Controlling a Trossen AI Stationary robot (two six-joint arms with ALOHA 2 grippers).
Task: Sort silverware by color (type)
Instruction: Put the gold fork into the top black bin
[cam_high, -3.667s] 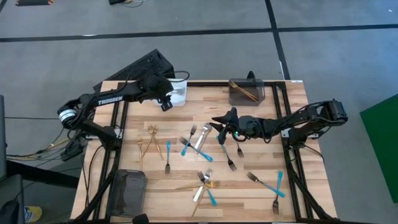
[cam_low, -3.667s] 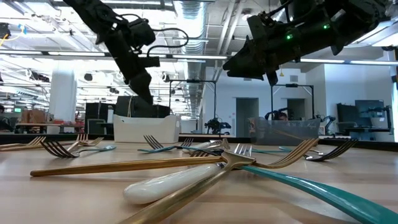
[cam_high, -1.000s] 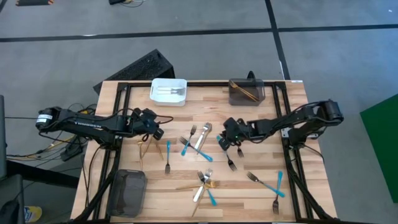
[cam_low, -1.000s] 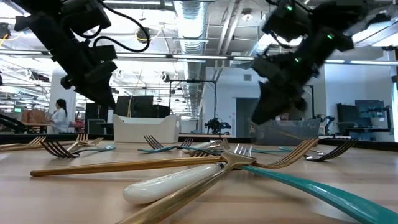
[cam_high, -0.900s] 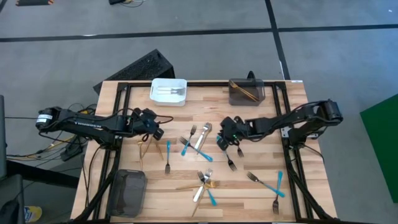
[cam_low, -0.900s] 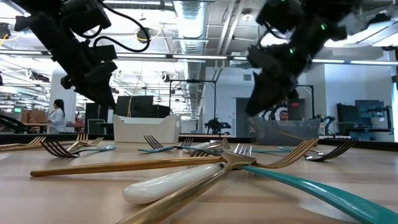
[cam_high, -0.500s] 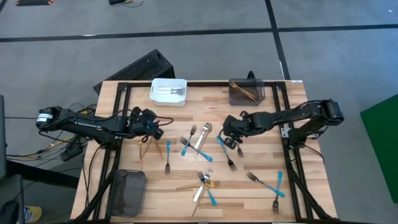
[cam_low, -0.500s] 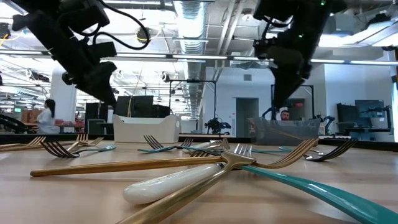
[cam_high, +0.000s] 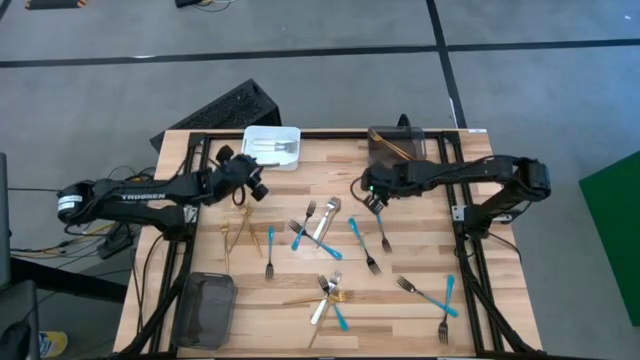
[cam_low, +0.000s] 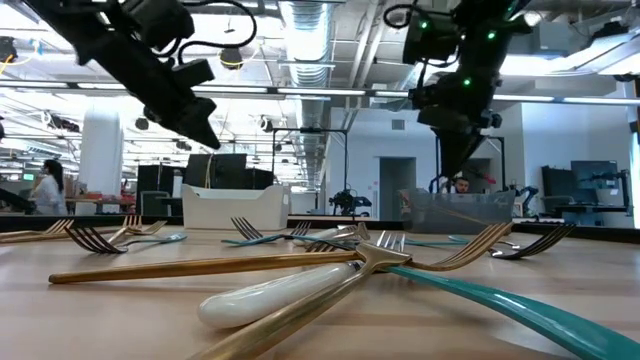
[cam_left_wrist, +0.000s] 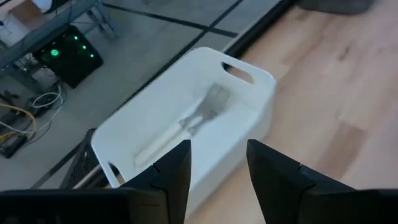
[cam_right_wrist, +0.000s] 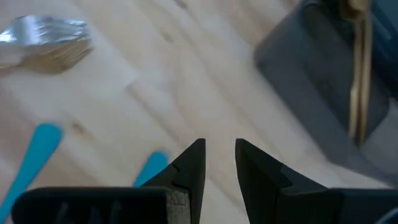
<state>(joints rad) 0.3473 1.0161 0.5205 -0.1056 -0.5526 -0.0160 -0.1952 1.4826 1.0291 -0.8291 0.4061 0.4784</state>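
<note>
Over the upper left of the pale wooden bench (cam_high: 420, 215), the left claw (cam_high: 247, 184) hovered just below the white rectangular plastic bin (cam_high: 272, 147); in the left wrist view its two dark fingers (cam_left_wrist: 166, 171) stood apart with nothing between them, and the white bin (cam_left_wrist: 186, 134) showed two pale-handled forks (cam_left_wrist: 186, 127), blurred, lying inside. White lettering on the left arm read "TROSSEN" (cam_high: 138, 195).

The right claw (cam_high: 373, 196) hung in the upper middle, just beside the dark grey rectangular bin (cam_high: 396, 148). In the right wrist view its fingers (cam_right_wrist: 189, 165) showed a narrow gap and held nothing; two gold utensils (cam_right_wrist: 359, 68) lay in the grey bin (cam_right_wrist: 323, 106), their ends cut off.

The rest of the silverware (cam_high: 330, 290) was scattered across the middle and lower bench: blue-handled forks (cam_high: 312, 240), gold forks (cam_high: 240, 228), plain silver forks (cam_high: 377, 238). A second dark bin (cam_high: 205, 310) sat at the lower left, its contents hard to make out.
</note>
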